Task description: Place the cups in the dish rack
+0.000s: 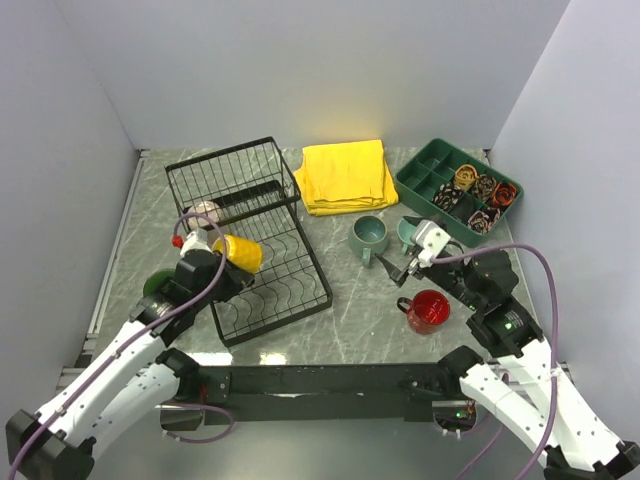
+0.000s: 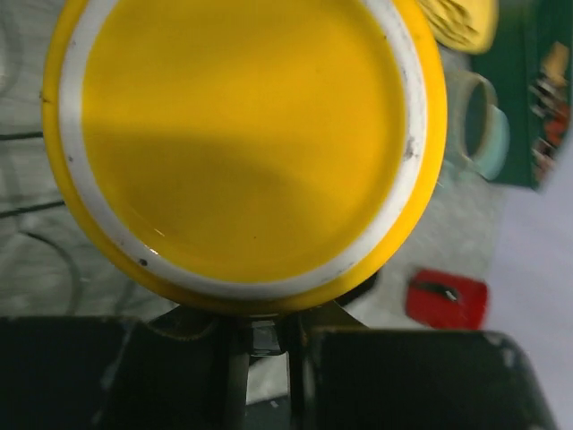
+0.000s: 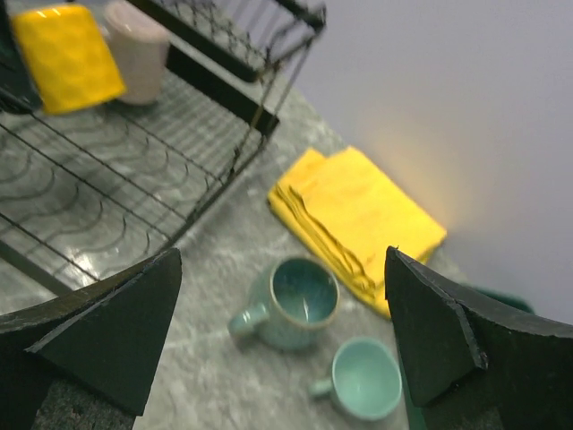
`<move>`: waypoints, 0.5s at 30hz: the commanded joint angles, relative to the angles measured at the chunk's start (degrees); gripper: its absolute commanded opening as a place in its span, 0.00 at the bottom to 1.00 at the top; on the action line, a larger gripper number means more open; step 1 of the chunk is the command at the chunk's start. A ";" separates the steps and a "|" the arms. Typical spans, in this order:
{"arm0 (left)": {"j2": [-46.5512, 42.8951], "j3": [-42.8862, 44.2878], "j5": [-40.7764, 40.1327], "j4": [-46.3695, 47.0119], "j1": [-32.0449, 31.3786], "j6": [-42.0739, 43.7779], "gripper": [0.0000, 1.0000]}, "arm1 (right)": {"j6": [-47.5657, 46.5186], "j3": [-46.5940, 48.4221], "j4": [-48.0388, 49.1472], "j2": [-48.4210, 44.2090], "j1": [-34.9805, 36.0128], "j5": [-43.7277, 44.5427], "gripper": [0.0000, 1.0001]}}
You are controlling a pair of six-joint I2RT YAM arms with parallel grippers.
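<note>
My left gripper (image 1: 222, 262) is shut on a yellow cup (image 1: 241, 252), holding it on its side over the slotted tray of the black dish rack (image 1: 282, 212). In the left wrist view the yellow cup's base (image 2: 242, 143) fills the frame above the closed jaws. A beige cup (image 1: 205, 213) stands in the dish rack. My right gripper (image 1: 397, 270) is open and empty above two teal cups (image 3: 291, 305) (image 3: 363, 381) that stand upright on the table. A red cup (image 1: 430, 310) sits close to the right arm. A dark green cup (image 1: 157, 284) lies left of the rack, partly hidden by the left arm.
A folded yellow cloth (image 1: 345, 175) lies behind the teal cups. A green divided tray (image 1: 425, 185) with small rolled items stands at the back right. Grey walls enclose the table on three sides.
</note>
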 commanded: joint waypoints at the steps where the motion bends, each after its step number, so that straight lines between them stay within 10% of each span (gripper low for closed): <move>1: 3.77 1.30 -13.80 0.91 -0.50 0.05 0.01 | 1.98 1.53 -4.00 -1.79 -2.27 2.70 1.00; 15: 19.50 1.91 -25.67 3.45 -0.76 0.83 0.01 | 6.64 -2.07 0.93 -4.25 -6.66 -0.99 1.00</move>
